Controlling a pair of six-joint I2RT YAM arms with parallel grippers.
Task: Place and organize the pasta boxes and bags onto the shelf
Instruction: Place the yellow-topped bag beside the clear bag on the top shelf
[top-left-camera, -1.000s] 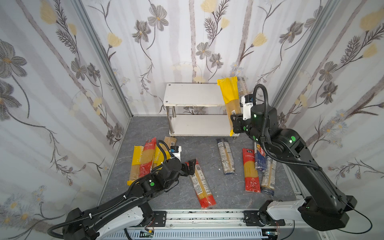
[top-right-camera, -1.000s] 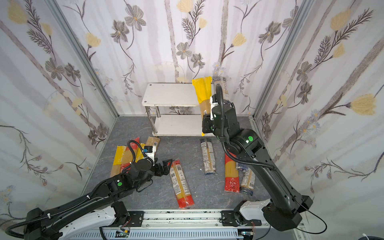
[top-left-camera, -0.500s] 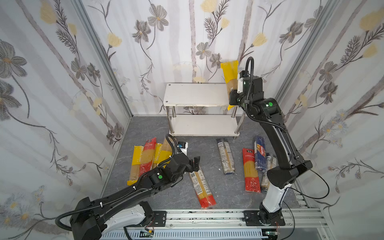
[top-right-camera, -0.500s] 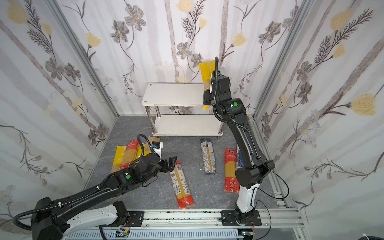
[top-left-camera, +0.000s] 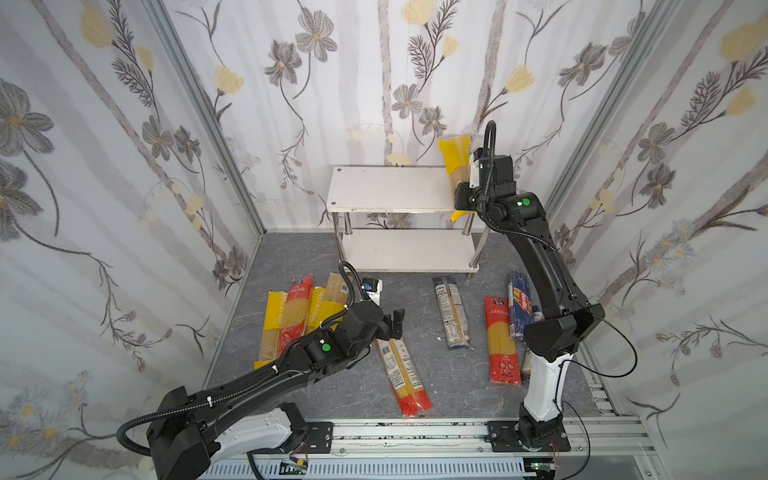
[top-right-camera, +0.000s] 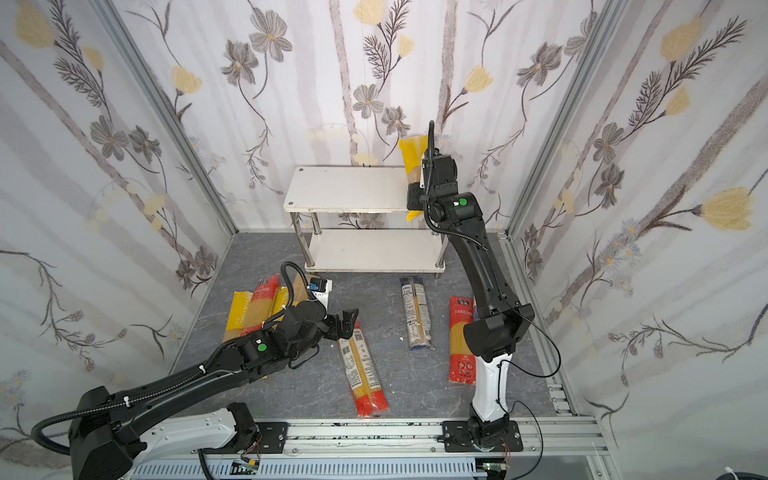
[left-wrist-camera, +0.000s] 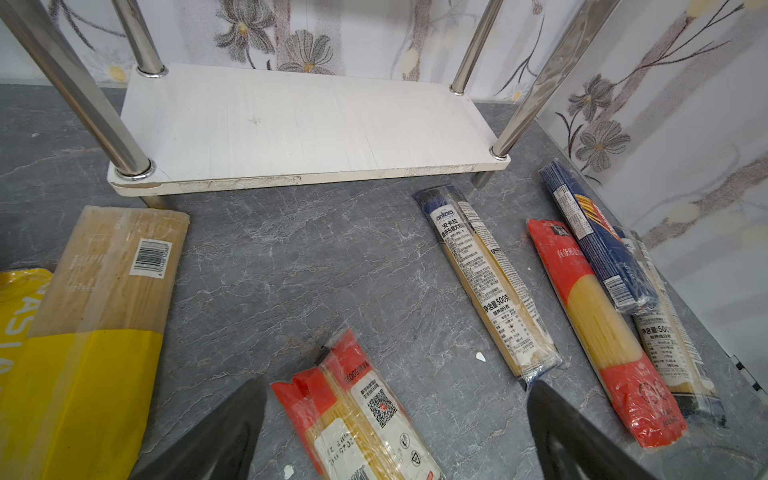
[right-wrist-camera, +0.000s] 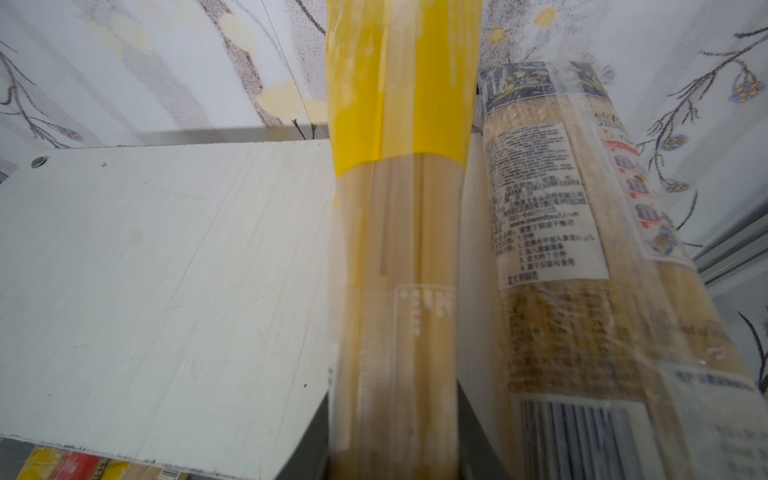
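Spaghetti pack with yellow end (top-left-camera: 454, 160), pinched by the right gripper (right-wrist-camera: 392, 411), has risen to the top board of the shelf (top-left-camera: 386, 191), apparently ready to release; left gripper (top-left-camera: 395, 324), spread, nears a red-ended pack (top-left-camera: 401, 370).

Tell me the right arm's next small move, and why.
Probably lower the yellow-ended pack flat onto the shelf's top board, alongside the labelled pack. The right tool is shut on it over the board's right end; whether it touches yet I cannot tell.
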